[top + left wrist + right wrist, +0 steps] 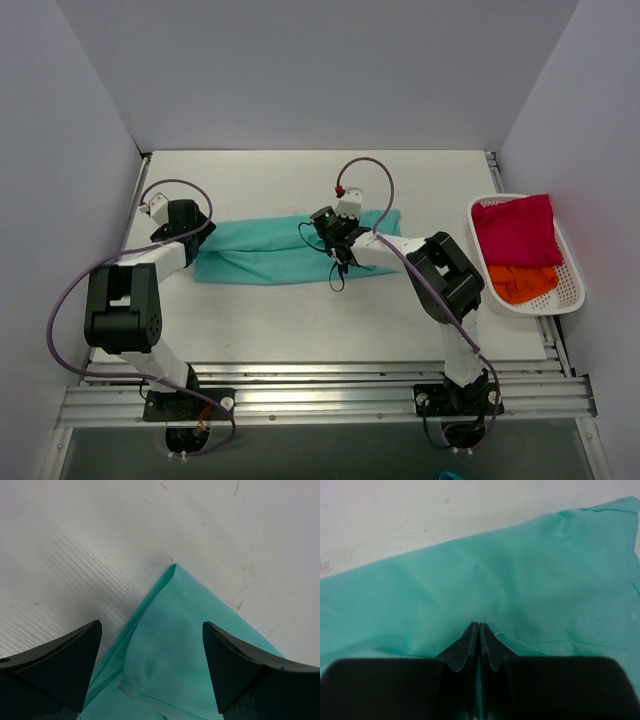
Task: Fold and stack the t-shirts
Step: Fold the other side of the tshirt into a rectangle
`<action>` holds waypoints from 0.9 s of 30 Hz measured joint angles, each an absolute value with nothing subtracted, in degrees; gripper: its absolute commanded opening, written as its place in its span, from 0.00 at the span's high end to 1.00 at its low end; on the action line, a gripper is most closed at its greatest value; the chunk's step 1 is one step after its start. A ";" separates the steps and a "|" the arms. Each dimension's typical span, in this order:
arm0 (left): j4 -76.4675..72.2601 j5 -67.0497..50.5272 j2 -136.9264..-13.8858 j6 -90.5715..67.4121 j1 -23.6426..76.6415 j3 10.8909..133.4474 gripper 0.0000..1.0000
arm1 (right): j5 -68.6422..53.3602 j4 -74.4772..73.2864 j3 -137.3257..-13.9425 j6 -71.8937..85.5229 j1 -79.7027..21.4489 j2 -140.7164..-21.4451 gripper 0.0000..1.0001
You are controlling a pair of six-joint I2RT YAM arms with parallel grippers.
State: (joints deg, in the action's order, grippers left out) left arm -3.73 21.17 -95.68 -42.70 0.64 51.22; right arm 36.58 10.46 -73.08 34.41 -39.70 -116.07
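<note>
Black-fingered, the right gripper (pixel 479 626) is closed tip to tip against the teal t-shirt (pixel 265 255); whether it pinches cloth is unclear. The left gripper (pixel 151 626) gapes wide over the shirt's corner, which lies flat on the table (pixel 300 325).
</note>
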 measured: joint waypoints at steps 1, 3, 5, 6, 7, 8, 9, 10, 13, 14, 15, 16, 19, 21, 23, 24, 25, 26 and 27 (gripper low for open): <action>-3.73 21.17 -95.68 -42.70 0.64 51.22 0.09 | 36.58 10.41 -72.62 34.46 -40.12 -115.90 1.00; -3.73 21.19 -95.68 -42.70 0.64 51.22 0.09 | 36.60 10.11 -71.79 34.50 -40.84 -115.37 1.00; -3.73 21.19 -95.68 -42.70 0.64 51.22 0.09 | 36.60 9.78 -70.94 34.74 -41.74 -114.54 1.00; -3.73 21.19 -95.68 -42.70 0.64 51.22 0.09 | 36.60 9.56 -70.52 35.00 -42.11 -114.06 1.00; -3.75 21.19 -95.68 -42.70 0.64 51.22 0.09 | 36.60 9.50 -70.06 35.38 -42.52 -113.65 1.00; -3.73 21.19 -95.68 -42.70 0.64 51.22 0.09 | 36.60 9.39 -69.41 35.97 -42.98 -113.06 1.00; -3.75 21.19 -95.68 -42.70 0.64 51.22 0.09 | 36.58 9.23 -68.97 36.29 -43.38 -112.73 1.00; -3.75 21.19 -95.68 -42.70 0.64 51.22 0.09 | 36.56 9.08 -68.47 36.77 -44.01 -112.40 1.00; -3.75 21.19 -95.68 -42.70 0.64 51.22 0.09 | 36.07 8.73 -66.89 38.52 -46.76 -111.90 1.00; -3.77 21.17 -95.68 -42.70 0.64 51.22 0.09 | 35.64 8.71 -66.50 39.05 -47.90 -111.90 1.00; -3.77 21.17 -95.68 -42.70 0.64 51.22 0.09 | 35.38 8.67 -66.06 39.55 -49.17 -111.90 1.00; -3.75 21.19 -95.68 -42.72 0.64 51.22 0.09 | 35.05 8.56 -65.71 40.18 -50.59 -111.90 1.00; -3.79 21.17 -95.68 -42.78 0.64 51.22 0.09 | 34.61 8.14 -64.84 42.17 -55.37 -111.90 1.00; -3.79 21.17 -95.68 -42.81 0.64 51.22 0.09 | 34.68 7.55 -64.40 43.55 -58.43 -111.74 0.98; -3.79 21.17 -95.68 -42.81 0.64 51.22 0.09 | 34.74 6.55 -63.75 44.93 -61.45 -110.91 0.79; -3.81 21.17 -95.68 -42.83 0.64 51.22 0.09 | 35.00 5.74 -63.48 45.39 -62.41 -110.24 0.65; -3.81 21.17 -95.68 -42.83 0.64 51.22 0.09 | 35.44 4.82 -63.35 45.91 -63.07 -109.40 0.31; -3.81 21.17 -95.68 -42.81 0.64 51.22 0.09 | 36.10 4.14 -63.33 46.59 -63.48 -108.40 0.14; -3.81 21.17 -95.68 -42.83 0.64 51.22 0.09 | 36.88 3.53 -63.33 46.57 -63.66 -107.22 0.01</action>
